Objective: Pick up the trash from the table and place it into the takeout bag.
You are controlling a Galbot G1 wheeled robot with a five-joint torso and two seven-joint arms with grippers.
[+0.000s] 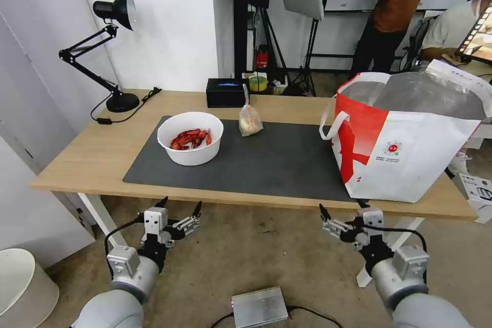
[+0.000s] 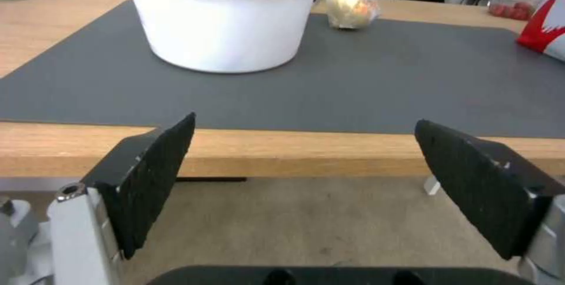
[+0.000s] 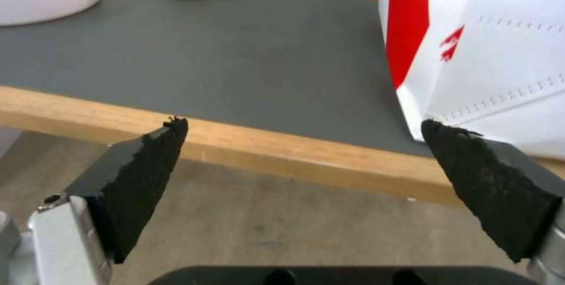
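Observation:
A white round bowl (image 1: 190, 138) of red crayfish shells stands on the left of the dark grey mat (image 1: 277, 159) on the table (image 1: 92, 154). Behind it to the right sits a small knotted clear bag (image 1: 250, 122). The takeout bag (image 1: 405, 143) stands open at the table's right end. My left gripper (image 1: 180, 205) and right gripper (image 1: 342, 207) hang open below the front edge, holding nothing. In the left wrist view the left gripper (image 2: 304, 121) faces the bowl (image 2: 224, 16), the knotted bag (image 2: 350, 0) and a clear clamshell (image 2: 515, 5) with red scraps. The right gripper (image 3: 303, 122) faces the takeout bag (image 3: 488, 46).
A black rectangular box (image 1: 225, 92) sits at the table's back edge. A black desk lamp (image 1: 110, 51) stands at the back left corner with its cable. On the floor lie a grey metal box (image 1: 259, 307) between my arms and a white round bin (image 1: 23, 287) at the left.

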